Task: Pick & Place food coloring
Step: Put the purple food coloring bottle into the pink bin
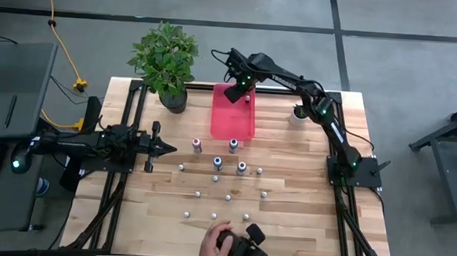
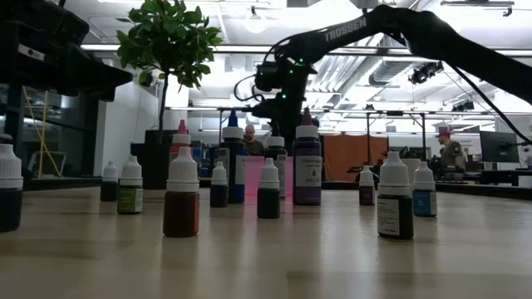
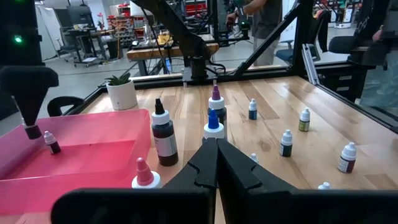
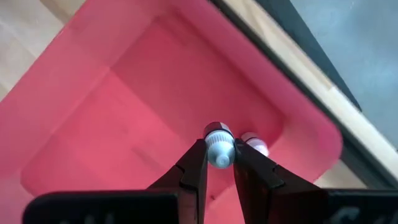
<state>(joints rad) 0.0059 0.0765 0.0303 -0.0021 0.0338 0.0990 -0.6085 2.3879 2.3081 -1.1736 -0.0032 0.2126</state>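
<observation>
The food coloring bottles [image 1: 226, 197] stand scattered on the wooden table, the taller ones [image 1: 233, 145] just on the near side of a pink tray [image 1: 227, 126]. My right gripper [image 4: 219, 167] hangs over the tray's far end, shut on one tiny white-capped bottle [image 4: 218, 149]. A second small bottle [image 4: 254, 144] stands on the tray floor right beside it, also seen in the left wrist view as the bottle [image 3: 51, 142]. My left gripper [image 1: 169, 147] waits shut above the table's left side, pointing right toward the bottles. My right gripper pinches the tiny bottle by its white cap [image 4: 219, 155] between the two fingertips, coming from above and pointing down into the tray. The bottle hangs upright below the fingers; whether its base touches the tray floor cannot be told.
A large potted plant [image 1: 168, 62] stands at the far left beside the tray. A small white pot [image 1: 298, 114] sits at the far right. A person's hand with a dark device [image 1: 234, 247] is at the table's near edge. Bare wood lies right of the bottles.
</observation>
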